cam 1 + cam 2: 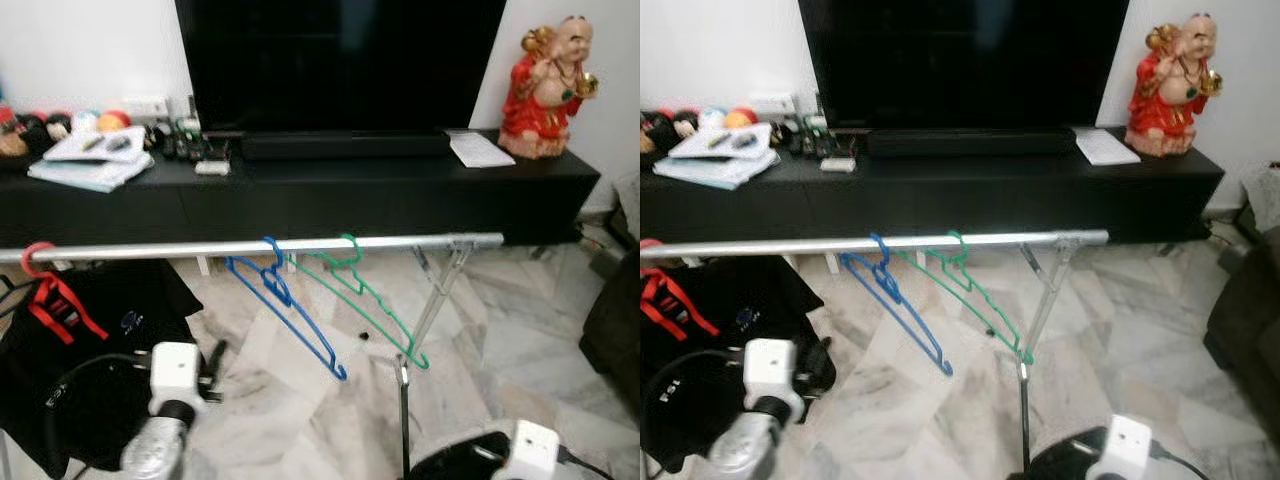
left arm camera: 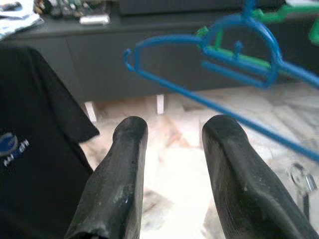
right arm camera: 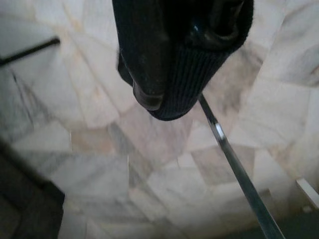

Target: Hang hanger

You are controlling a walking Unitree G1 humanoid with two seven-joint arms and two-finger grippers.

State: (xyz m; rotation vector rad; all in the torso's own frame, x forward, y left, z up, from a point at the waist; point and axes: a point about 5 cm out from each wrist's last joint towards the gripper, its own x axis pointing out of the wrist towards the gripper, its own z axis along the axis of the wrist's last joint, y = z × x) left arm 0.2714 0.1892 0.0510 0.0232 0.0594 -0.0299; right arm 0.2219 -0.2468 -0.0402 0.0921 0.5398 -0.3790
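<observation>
Left gripper [image 2: 172,149]: fingers parted with a clear gap, nothing between them, held low in front of the rail and pointing at the blue hanger [image 1: 285,305]. Right gripper [image 3: 174,94]: fingers pressed together around a piece of dark ribbed fabric [image 3: 192,74], down over the marble floor [image 1: 1140,340] beside the rack's metal leg [image 3: 239,174].

Television [image 1: 340,65] on a long black TV console [image 1: 330,200] at back. Silver hanging rail [image 1: 250,247] crosses in front. Black T-shirt [image 1: 80,350] hangs at the rail's left end with a red hanger [image 1: 60,305]. Blue hanger hooked mid-rail; green hanger [image 1: 370,300] hooked just beside it, on the right. Red laughing-Buddha figurine [image 1: 545,90] on the console's right end.
</observation>
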